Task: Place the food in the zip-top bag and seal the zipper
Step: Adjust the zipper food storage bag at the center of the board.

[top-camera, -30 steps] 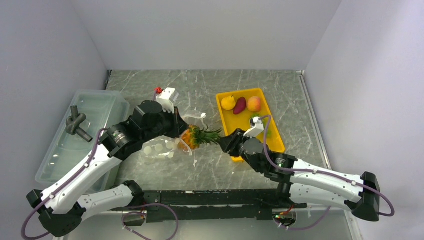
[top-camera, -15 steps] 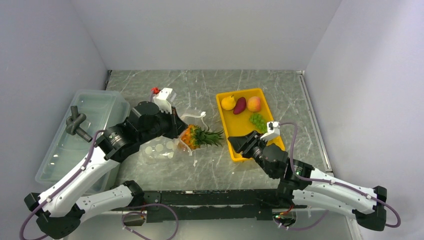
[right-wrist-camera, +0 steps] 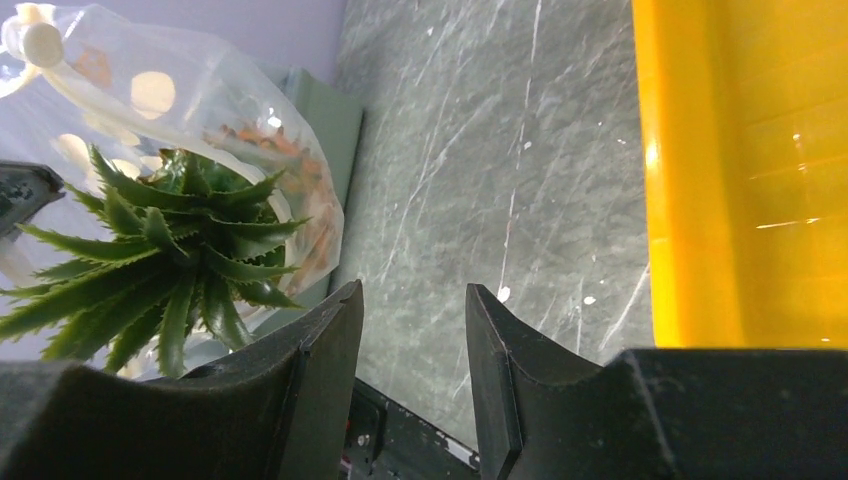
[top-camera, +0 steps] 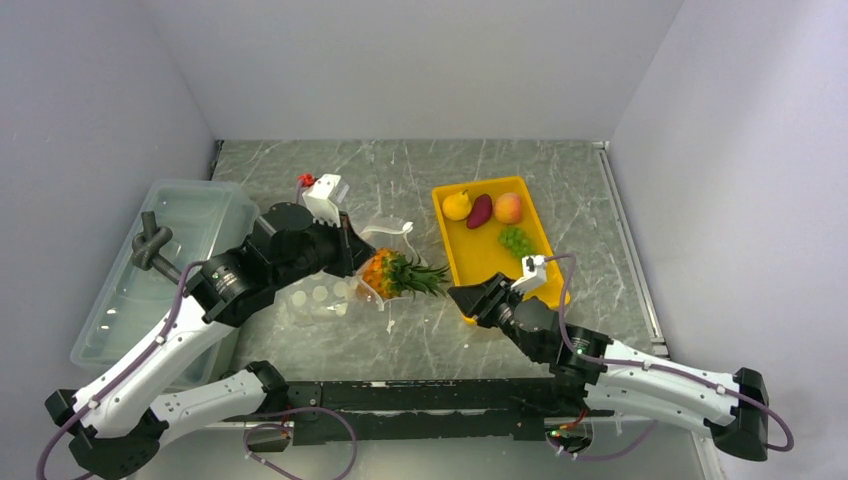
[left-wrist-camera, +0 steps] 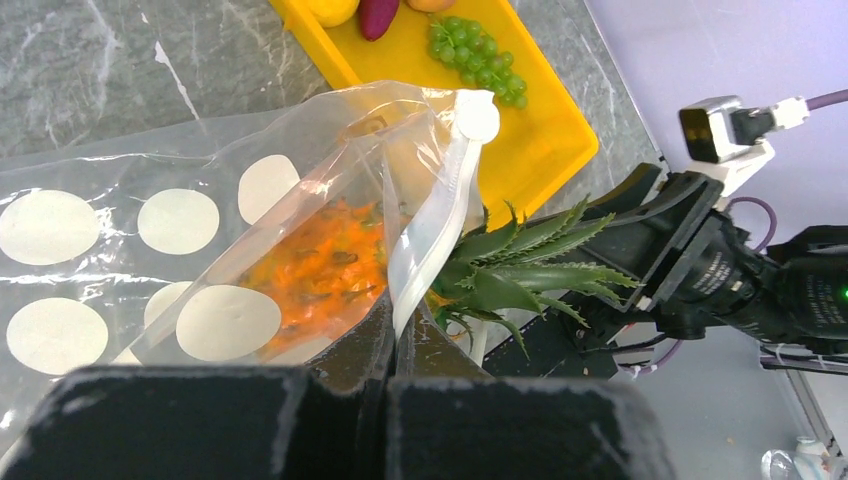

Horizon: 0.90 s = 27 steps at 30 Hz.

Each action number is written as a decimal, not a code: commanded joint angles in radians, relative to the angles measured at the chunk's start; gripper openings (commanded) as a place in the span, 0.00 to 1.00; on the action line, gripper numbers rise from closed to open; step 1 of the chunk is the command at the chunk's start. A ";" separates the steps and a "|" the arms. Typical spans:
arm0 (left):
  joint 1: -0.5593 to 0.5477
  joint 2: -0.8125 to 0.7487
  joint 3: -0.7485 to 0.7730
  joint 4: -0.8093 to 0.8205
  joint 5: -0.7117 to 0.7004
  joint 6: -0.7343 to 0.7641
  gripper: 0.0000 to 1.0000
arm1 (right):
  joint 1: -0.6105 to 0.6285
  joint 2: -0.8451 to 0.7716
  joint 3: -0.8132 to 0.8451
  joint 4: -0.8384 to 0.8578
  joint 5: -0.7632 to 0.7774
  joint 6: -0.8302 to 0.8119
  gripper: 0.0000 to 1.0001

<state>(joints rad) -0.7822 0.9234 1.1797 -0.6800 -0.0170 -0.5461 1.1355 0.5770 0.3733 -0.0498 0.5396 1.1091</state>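
Top: pineapple (top-camera: 385, 272) body sits inside the zip-top bag (top-camera: 320, 298), crown poking out; grapes (top-camera: 516, 240) on the yellow tray (top-camera: 470, 255).
Left wrist: left gripper (left-wrist-camera: 392, 335) clamped on the zipper (left-wrist-camera: 432, 225) edge. I'd hold the mouth wide.
Right wrist: right gripper (right-wrist-camera: 412, 300) jaws apart, empty. I'd nudge the crown fully in.
No readable text.

We see the white-shelled, black-jointed left arm (top-camera: 150, 350) and right arm (top-camera: 660, 375) — each trailing a thin purple cable (top-camera: 559, 300).
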 commanded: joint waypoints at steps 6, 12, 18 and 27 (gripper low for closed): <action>-0.001 -0.028 0.061 0.040 0.042 -0.043 0.00 | -0.002 0.089 -0.016 0.283 -0.085 0.016 0.48; -0.001 -0.033 0.063 0.042 0.055 -0.053 0.00 | -0.006 0.136 0.006 0.354 -0.107 -0.005 0.49; 0.000 -0.037 0.066 0.035 0.060 -0.054 0.00 | -0.008 0.152 0.027 0.395 -0.130 -0.040 0.49; 0.000 -0.044 0.054 0.027 0.054 -0.053 0.00 | -0.008 0.119 0.079 0.314 -0.112 -0.113 0.48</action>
<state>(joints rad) -0.7822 0.9062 1.1957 -0.6796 0.0265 -0.5880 1.1305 0.7223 0.3717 0.2680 0.4171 1.0576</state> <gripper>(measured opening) 0.012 0.486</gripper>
